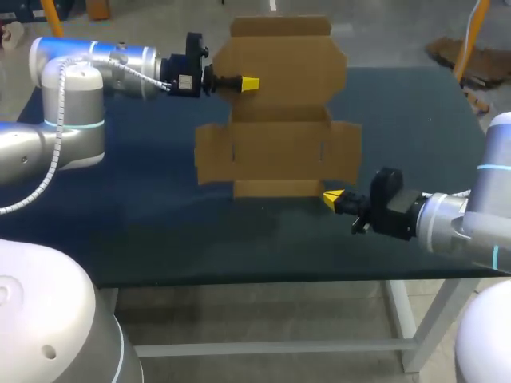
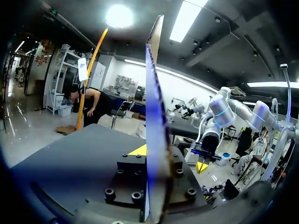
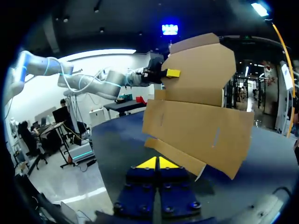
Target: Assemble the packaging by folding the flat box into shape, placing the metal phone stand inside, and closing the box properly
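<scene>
Flat brown cardboard box, matt and unprinted, above a dark blue table top with a dull, low sheen.
The card's cut edges look raw and fibrous; the white-and-silver arm housings appear smooth and glossy.

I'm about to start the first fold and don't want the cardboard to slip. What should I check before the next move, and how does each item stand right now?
1. Left jaws shut on the flat box: ok. In the left wrist view the cardboard runs edge-on between them.
2. Right jaws free of load: ok. They are closed together with nothing between them.
3. Right jaws open, ready to take the lower flap: not ok. They sit shut just short of it.
4. Box's lower edge clear of the table: ok.
5. Phone stand within reach: cannot tell. No view shows it.
</scene>
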### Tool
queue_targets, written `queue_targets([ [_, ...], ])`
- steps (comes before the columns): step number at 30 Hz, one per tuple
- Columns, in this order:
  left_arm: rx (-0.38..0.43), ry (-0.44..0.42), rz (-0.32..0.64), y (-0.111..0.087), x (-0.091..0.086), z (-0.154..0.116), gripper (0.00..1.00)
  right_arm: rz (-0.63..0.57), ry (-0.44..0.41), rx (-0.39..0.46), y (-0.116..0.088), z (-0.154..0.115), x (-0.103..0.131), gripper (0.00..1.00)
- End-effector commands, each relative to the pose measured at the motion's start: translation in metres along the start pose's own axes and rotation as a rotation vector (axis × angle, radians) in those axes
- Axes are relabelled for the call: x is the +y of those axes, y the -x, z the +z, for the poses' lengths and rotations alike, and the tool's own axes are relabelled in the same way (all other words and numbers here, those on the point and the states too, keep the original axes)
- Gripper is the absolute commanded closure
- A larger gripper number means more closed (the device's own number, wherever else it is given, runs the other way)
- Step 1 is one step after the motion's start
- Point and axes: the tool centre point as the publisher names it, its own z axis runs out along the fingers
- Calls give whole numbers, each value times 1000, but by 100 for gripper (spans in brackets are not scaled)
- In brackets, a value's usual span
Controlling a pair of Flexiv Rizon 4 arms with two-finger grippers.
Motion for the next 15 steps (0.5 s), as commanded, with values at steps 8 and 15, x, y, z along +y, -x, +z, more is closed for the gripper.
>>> queue_targets([
  [8,29,-1,42,2,6,-2,100,-6,-18,-7,-4,52,-6,100],
  [15,40,4,67,-1,5,-3,100,5,-5,-9,-4,61,-4,100],
])
